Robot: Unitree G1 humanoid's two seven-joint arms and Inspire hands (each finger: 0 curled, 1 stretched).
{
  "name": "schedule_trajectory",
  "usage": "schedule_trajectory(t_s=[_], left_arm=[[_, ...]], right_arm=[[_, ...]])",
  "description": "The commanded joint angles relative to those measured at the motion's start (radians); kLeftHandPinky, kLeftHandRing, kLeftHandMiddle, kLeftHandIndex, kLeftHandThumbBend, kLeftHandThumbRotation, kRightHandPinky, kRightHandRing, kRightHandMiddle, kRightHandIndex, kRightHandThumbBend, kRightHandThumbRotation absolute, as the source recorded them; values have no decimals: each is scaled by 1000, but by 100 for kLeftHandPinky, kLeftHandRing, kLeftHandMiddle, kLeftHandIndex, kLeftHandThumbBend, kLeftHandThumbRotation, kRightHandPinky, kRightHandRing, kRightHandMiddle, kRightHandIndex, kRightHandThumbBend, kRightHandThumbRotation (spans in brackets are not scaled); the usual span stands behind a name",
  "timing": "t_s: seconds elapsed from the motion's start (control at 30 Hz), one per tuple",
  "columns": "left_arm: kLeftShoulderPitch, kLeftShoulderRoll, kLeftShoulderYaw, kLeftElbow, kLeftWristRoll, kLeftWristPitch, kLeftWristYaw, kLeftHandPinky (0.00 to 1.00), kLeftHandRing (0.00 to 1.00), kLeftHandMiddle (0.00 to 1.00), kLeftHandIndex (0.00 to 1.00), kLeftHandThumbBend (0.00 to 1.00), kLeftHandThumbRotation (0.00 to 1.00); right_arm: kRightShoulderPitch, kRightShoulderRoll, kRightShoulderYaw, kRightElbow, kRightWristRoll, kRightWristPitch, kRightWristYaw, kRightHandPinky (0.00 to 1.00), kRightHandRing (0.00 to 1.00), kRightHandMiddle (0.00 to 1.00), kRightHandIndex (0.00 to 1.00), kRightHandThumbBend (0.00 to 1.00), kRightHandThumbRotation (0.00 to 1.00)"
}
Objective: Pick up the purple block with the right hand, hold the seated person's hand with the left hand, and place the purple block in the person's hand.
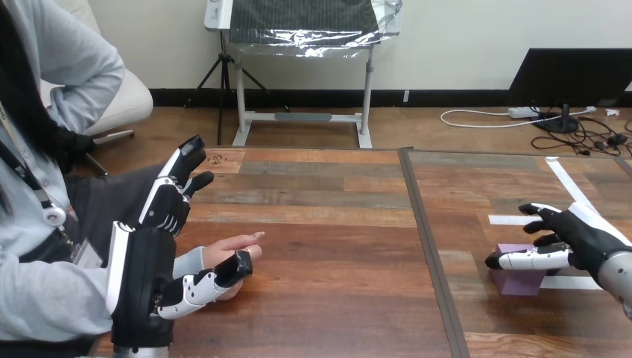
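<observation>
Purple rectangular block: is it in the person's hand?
No, the purple rectangular block rests on the wooden table by the right hand, apart from the person's hand.

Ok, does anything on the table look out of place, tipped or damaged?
Nothing stands out. The purple block sits flat on the table at the right hand, and the person's hand rests by the left hand. Tape strips lie flat.

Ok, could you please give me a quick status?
Left hand open at person's hand. Right hand open over purple block, on table. Nothing in the way.
</observation>
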Motion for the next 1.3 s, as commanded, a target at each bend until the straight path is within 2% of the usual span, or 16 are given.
schedule_trajectory(t_s=[0.0, 0.17, 0.5, 0.73, 0.8, 0.83, 0.97, 1.27], left_arm=[[-48, -9, 20, -29, 13, -22, 11, 83, 91, 92, 88, 100, 60], [-47, -12, 21, -31, 17, -21, 13, 83, 91, 92, 88, 100, 60], [-45, -17, 25, -33, 14, -19, 11, 83, 91, 92, 88, 100, 60], [-44, -21, 26, -33, 14, -19, 10, 84, 92, 92, 88, 100, 60], [-45, -21, 23, -32, 9, -21, 7, 84, 92, 92, 88, 100, 60], [-44, -22, 22, -31, 6, -21, 6, 84, 92, 92, 88, 100, 59], [-45, -23, 19, -30, 0, -22, 3, 84, 92, 92, 88, 100, 59], [-46, -24, 16, -31, -6, -25, -2, 85, 92, 92, 89, 100, 58]], right_arm=[[-69, 19, 10, -45, 0, -4, -27, 76, 85, 89, 93, 91, 35], [-68, 20, 17, -46, -4, -9, -38, 76, 85, 88, 93, 94, 36], [-71, 26, 27, -50, -9, -7, -50, 68, 81, 83, 91, 98, 37], [-71, 30, 31, -52, -12, -5, -63, 72, 83, 85, 89, 96, 27], [-71, 33, 34, -52, -15, -2, -73, 72, 82, 85, 88, 94, 21], [-71, 33, 35, -52, -16, -2, -77, 73, 81, 84, 87, 93, 15], [-70, 35, 37, -53, -17, -1, -87, 72, 79, 82, 85, 93, 7], [-69, 36, 46, -52, -27, 2, -121, 66, 71, 75, 77, 92, 1]])
